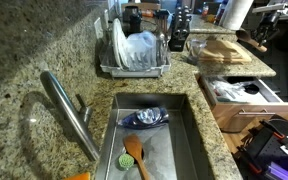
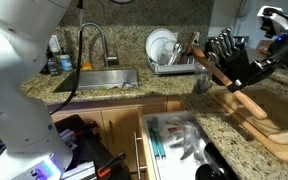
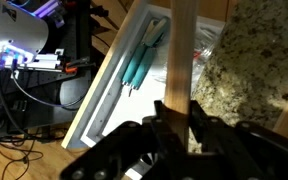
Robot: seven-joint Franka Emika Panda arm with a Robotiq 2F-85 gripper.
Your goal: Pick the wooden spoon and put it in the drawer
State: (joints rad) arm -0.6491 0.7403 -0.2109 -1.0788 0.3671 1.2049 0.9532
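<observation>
My gripper (image 3: 179, 112) is shut on the wooden spoon (image 3: 182, 50); its pale straight handle runs up between the jaws. In an exterior view the gripper (image 2: 240, 70) holds the spoon (image 2: 208, 64) slanted above the granite counter, over the right end of the open drawer (image 2: 141, 145). The drawer, with a light wooden front (image 1: 249, 113) and a white inside, lies below the spoon in the wrist view (image 3: 102, 95). The spoon's bowl is hidden.
Teal-handled utensils (image 3: 139, 65) and clear plastic lie in the drawer. An orange-tan spoon lies in the steel sink (image 1: 189, 140). A faucet (image 2: 94, 40), dish rack (image 2: 169, 55) and wooden cutting board (image 2: 274, 125) stand on the counter.
</observation>
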